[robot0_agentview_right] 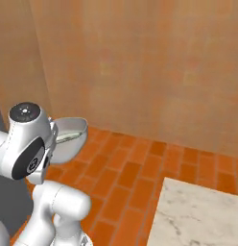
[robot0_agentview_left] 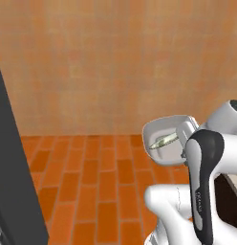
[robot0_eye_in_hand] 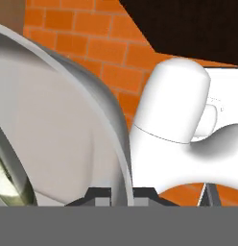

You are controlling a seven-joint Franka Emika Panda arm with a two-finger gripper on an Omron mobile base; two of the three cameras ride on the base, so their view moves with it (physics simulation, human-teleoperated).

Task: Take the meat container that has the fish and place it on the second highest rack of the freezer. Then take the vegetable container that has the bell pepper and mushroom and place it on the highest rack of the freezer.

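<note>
Fingers (robot0_eye_in_hand: 120,194) of the white arm are clamped on the rim of a pale grey container (robot0_agentview_left: 161,131), one dark tip on each side of the thin wall as seen from the hand camera. From the left base camera the container hangs in the air in front of the arm's upper joints, tilted so that its open side faces the camera, well above the orange brick floor (robot0_agentview_left: 91,182). Inside it lies the fish (robot0_agentview_left: 163,140), slim and pale silvery-green, stretched across the tray's width. From the right base camera the same container (robot0_agentview_right: 73,129) sits just beside the arm's rounded white and dark joint, with a thin pale streak of the fish (robot0_agentview_right: 68,137) visible across it. In the hand camera the container's curved grey wall (robot0_eye_in_hand: 68,120) sweeps across the left half of the frame, and a sliver of the greenish fish (robot0_eye_in_hand: 13,185) shows at the lower left edge.

A dark grey upright panel (robot0_agentview_left: 13,167) runs down the left edge of the left base picture; whether it belongs to the freezer cannot be told. A mottled tan wall (robot0_agentview_left: 115,62) stands behind everything. A white marbled surface (robot0_agentview_right: 197,211) fills the lower right corner of the right base picture, well apart from the container.
</note>
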